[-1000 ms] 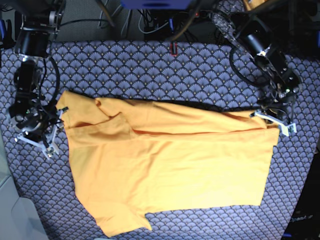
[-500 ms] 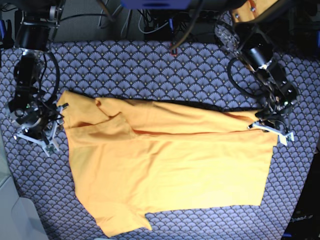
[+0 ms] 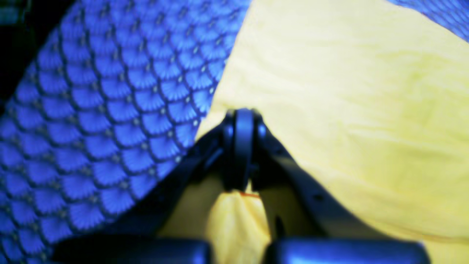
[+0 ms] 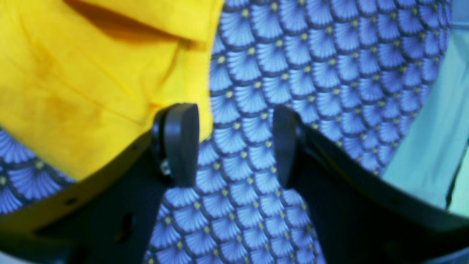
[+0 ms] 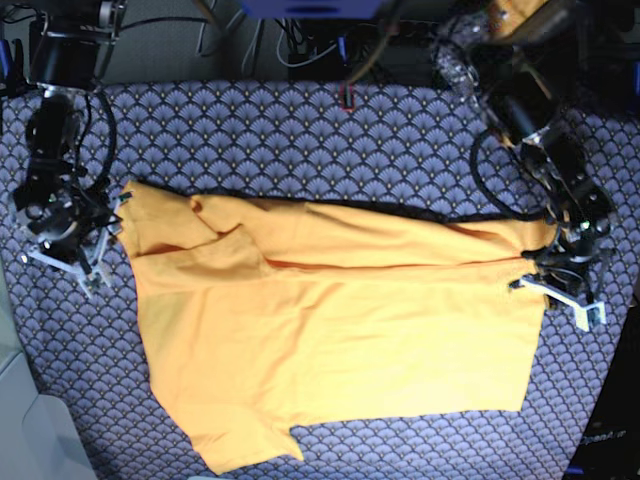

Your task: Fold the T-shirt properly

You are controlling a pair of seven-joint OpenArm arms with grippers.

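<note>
The left gripper point(image 5: 562, 298) moved nearer along the right edge of the plain yellow-orange cloth T-shirt point(image 5: 330, 330) — shut and empty above the cloth. The right gripper point(image 5: 68, 252), jaws apart, drew slightly farther and left — off the sleeve.

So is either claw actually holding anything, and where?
No: the left claw is shut but empty, above the T-shirt at its edge. The right claw is open, empty.
</note>
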